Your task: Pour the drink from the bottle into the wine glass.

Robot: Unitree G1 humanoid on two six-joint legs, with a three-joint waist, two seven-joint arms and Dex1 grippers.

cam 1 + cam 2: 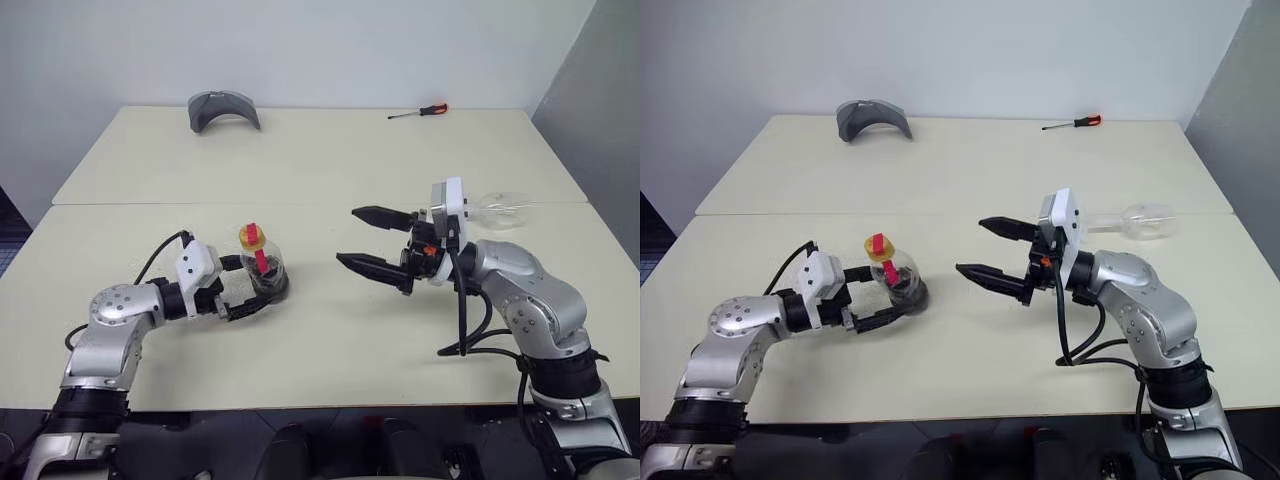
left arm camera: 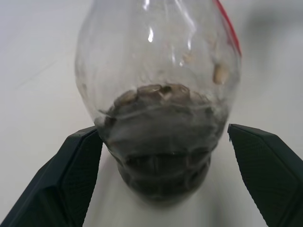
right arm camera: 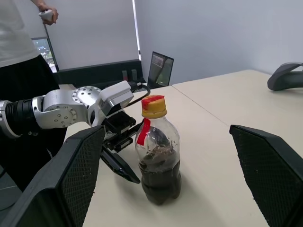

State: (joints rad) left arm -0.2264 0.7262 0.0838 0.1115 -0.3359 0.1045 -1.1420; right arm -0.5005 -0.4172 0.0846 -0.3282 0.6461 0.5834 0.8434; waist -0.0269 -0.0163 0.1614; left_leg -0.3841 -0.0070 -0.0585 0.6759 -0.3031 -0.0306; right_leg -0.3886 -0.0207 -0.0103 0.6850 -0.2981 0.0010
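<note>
Two sets of jaws, both spread wide. Our left gripper (image 1: 246, 286) brackets the bottle (image 1: 262, 266), upright on the bench (image 1: 320, 330), without visibly clamping it; dark drink (image 3: 161, 182) fills its lower part. Our right gripper (image 1: 366, 240) hovers empty. Wine glass (image 1: 500, 210) lies behind it.

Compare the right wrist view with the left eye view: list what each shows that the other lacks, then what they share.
Right wrist view alone: a person standing behind the table, and a dark monitor near the wall.

Left eye view alone: the wine glass lying on its side behind the right arm, and a red-handled screwdriver at the far edge.

Both: the upright, capped bottle with the dark drink low inside, the open left gripper around its base, the open right gripper, the grey curved object and the table.
</note>
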